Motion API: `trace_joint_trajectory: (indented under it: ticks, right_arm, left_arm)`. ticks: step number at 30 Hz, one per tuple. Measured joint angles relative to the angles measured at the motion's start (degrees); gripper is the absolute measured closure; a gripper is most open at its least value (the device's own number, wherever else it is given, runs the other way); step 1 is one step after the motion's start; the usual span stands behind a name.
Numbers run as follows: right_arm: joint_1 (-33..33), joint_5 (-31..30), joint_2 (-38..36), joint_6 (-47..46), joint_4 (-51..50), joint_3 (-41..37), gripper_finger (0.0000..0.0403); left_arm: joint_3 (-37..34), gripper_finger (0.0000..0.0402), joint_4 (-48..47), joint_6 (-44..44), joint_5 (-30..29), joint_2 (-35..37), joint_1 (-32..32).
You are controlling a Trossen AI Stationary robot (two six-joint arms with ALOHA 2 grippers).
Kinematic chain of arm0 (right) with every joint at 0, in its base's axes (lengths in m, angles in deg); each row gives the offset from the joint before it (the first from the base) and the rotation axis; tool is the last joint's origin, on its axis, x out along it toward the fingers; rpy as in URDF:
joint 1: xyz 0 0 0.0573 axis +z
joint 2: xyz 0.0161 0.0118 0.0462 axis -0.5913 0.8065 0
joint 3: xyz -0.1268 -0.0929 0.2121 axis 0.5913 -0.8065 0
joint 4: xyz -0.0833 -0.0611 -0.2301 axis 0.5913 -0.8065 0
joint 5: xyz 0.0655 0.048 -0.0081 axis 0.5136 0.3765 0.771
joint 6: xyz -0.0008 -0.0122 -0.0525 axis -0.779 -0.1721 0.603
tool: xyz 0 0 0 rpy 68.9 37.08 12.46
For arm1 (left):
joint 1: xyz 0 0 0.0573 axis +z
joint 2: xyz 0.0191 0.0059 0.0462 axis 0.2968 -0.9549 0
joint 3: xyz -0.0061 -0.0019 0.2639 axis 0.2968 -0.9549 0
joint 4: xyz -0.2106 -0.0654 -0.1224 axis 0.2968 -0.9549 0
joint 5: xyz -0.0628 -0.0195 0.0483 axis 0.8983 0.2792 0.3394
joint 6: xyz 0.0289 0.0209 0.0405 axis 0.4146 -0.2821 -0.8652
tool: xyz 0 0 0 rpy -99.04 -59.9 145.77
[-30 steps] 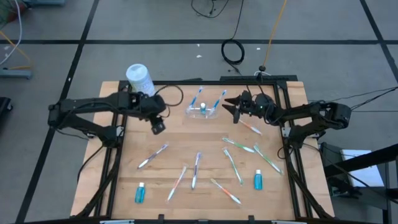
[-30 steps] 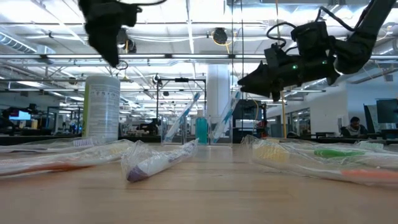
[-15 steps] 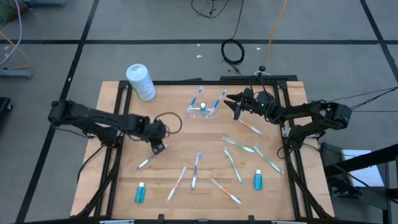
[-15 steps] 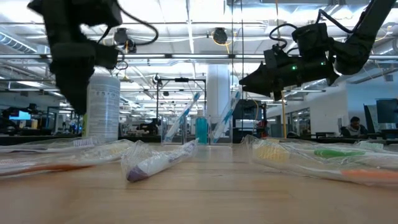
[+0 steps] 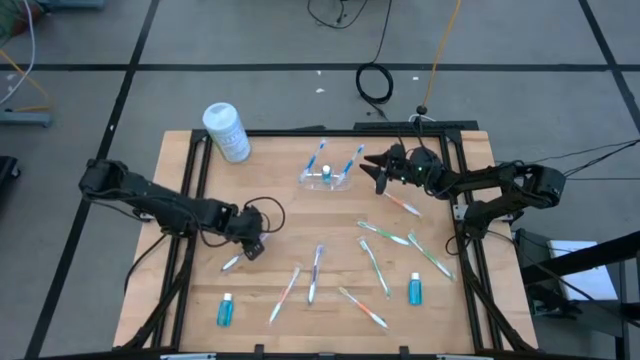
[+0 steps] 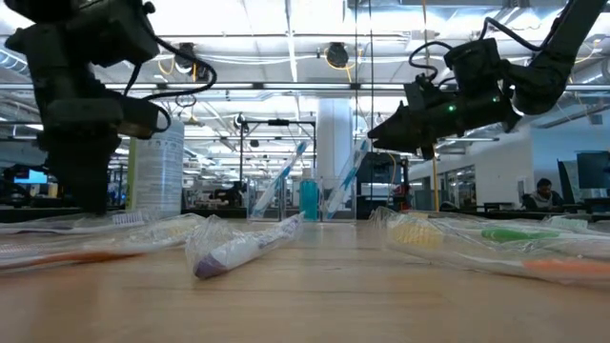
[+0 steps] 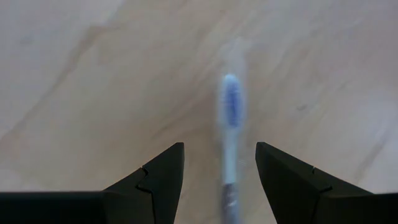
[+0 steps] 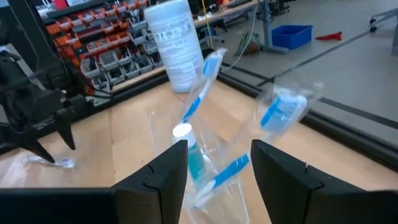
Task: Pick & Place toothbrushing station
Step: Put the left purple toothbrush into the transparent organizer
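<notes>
While the left gripper (image 5: 252,246) was up near the white canister (image 5: 226,131) a second ago, it has now swung down toward the front left part of the table (image 5: 190,285) and sits low over a wrapped blue toothbrush (image 5: 233,262). Its fingers stand apart, and the left wrist view shows that toothbrush (image 7: 229,124) lying on the wood between them, not yet pinched. In the low view this arm has dropped from the top of the picture to just above the tabletop on the left.

Further right, the clear holder (image 5: 326,178) stands at the back middle of the table, with two blue toothbrushes leaning out of it and a small blue tube (image 5: 326,171) inside. It has not moved.

Just beside it hovers the right gripper (image 5: 377,172), off the table, fingers spread and empty, pointing at the holder (image 8: 193,155). It has barely shifted over the second. More wrapped toothbrushes lie scattered across the front half of the table.
</notes>
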Motion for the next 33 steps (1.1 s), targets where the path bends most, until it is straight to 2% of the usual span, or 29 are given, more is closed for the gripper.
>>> trace_joint_trajectory:
  ticks: [5, 8, 13, 24, 33]
  right_arm:
    - [0.0, 0.0, 0.0, 0.1, -1.3, 0.0, 0.0234]
    - [0.0, 0.0, 0.0, 0.1, -1.4, 0.0, 0.0234]
    - [0.0, 0.0, 0.0, 0.1, -1.5, 0.0, 0.0234]
    - [0.0, 0.0, 0.0, -1.7, -1.5, 0.0, 0.0234]
    - [0.0, 0.1, 0.0, -2.0, -1.5, 0.0, 0.0234]
  left_arm:
    - [-3.0, 0.0195, 9.1, -0.5, -1.6, 0.0, -2.5]
    - [-4.0, 0.0195, 9.1, 0.3, -4.7, 0.0, -3.2]
    - [-5.7, 0.0202, 9.3, 0.1, -5.8, 0.1, -3.6]
    - [-6.8, 0.0280, 9.7, -1.7, -7.0, 0.1, -3.6]
    - [-6.9, 0.0336, 9.6, 0.5, -9.0, 0.1, -3.6]
